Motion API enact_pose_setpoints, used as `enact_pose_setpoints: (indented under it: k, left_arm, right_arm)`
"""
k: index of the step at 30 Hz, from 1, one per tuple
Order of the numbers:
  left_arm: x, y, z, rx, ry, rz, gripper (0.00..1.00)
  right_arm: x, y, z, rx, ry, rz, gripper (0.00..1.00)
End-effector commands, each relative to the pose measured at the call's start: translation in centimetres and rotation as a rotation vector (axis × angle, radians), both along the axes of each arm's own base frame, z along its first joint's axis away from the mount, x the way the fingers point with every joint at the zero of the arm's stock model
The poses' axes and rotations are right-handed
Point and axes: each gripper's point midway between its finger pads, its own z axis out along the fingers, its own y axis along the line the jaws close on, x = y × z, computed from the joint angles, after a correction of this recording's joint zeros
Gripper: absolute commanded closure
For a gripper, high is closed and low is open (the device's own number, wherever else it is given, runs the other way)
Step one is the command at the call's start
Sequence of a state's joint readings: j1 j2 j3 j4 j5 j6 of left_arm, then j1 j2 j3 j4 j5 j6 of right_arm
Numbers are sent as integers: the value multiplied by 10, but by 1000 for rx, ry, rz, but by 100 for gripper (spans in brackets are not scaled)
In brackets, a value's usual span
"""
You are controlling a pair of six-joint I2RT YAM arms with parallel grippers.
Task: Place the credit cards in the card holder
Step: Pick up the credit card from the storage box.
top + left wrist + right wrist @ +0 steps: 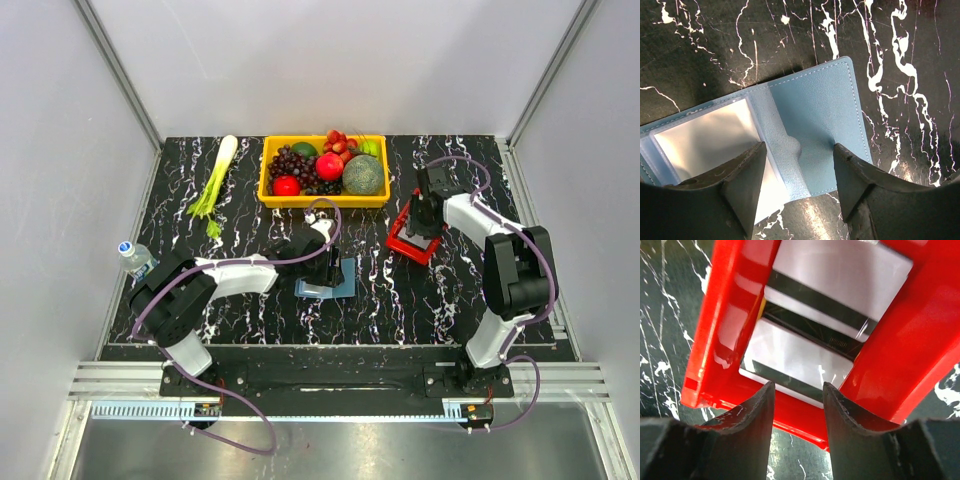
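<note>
Pin card holder (815,110) open w/ L gripper (799,149), jaws apart. Lower R gripper (798,386), jaws apart, into red tray (715,330); straddle nearest credit card (795,357) edge, close gently.

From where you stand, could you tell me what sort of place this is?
Probably a robot test booth: plain white walls, two arms bolted at a black marbled table, a yellow crate of fruit.
</note>
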State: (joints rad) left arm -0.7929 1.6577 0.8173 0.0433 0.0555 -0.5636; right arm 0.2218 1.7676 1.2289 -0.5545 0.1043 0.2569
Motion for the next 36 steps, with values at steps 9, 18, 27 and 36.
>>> enact_pose_setpoints:
  k: [9, 18, 27, 36]
  left_arm:
    - [4, 7, 7, 56, -21, -3, 39]
    - [4, 12, 10, 66, -29, 5, 39]
    - [6, 15, 14, 64, -37, 10, 39]
    - [7, 15, 17, 59, -40, 13, 39]
  right_arm:
    - [-31, 60, -17, 189, 63, -159, 45]
    - [-23, 102, -24, 229, 15, -353, 32]
    - [0, 97, 78, 168, -309, -123, 31]
    - [34, 52, 71, 123, -248, -42, 29]
